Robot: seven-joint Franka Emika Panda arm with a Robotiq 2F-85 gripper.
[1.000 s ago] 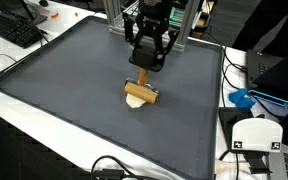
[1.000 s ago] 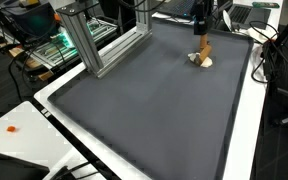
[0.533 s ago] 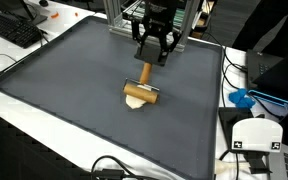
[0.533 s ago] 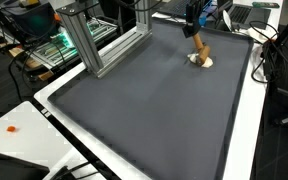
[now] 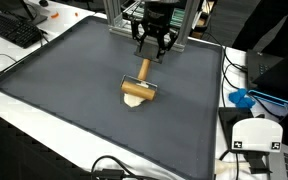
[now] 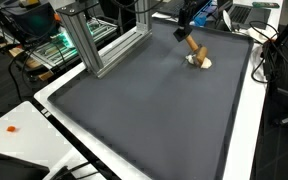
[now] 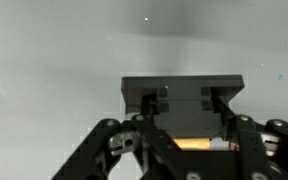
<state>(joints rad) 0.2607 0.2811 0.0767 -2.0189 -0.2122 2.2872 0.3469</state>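
Observation:
A wooden-handled roller (image 5: pixel 140 82) rests on a piece of pale dough (image 5: pixel 136 101) on the dark grey mat (image 5: pixel 74 90), handle leaning up toward the back. My gripper (image 5: pixel 147 58) is shut on the top end of that handle; in the exterior view from the side the gripper (image 6: pixel 183 30) sits above and behind the roller (image 6: pixel 195 51), whose head (image 6: pixel 201 62) touches the dough near the far right edge. In the wrist view, a strip of the wooden handle (image 7: pixel 189 143) shows between my black fingers (image 7: pixel 154 100), with the gripper (image 7: pixel 182 102) pointing at a blurred grey background.
An aluminium frame (image 6: pixel 84 45) stands at the back of the mat. A keyboard (image 5: pixel 12 28) lies off one corner. A blue object (image 5: pixel 246 99) and a white device (image 5: pixel 252 135) sit beside the mat's edge, with cables (image 5: pixel 114 170) at the front.
The gripper has moved down and drawn back toward the frame with the handle's end in it. The handle now leans over more, while the roller head stays on the dough.

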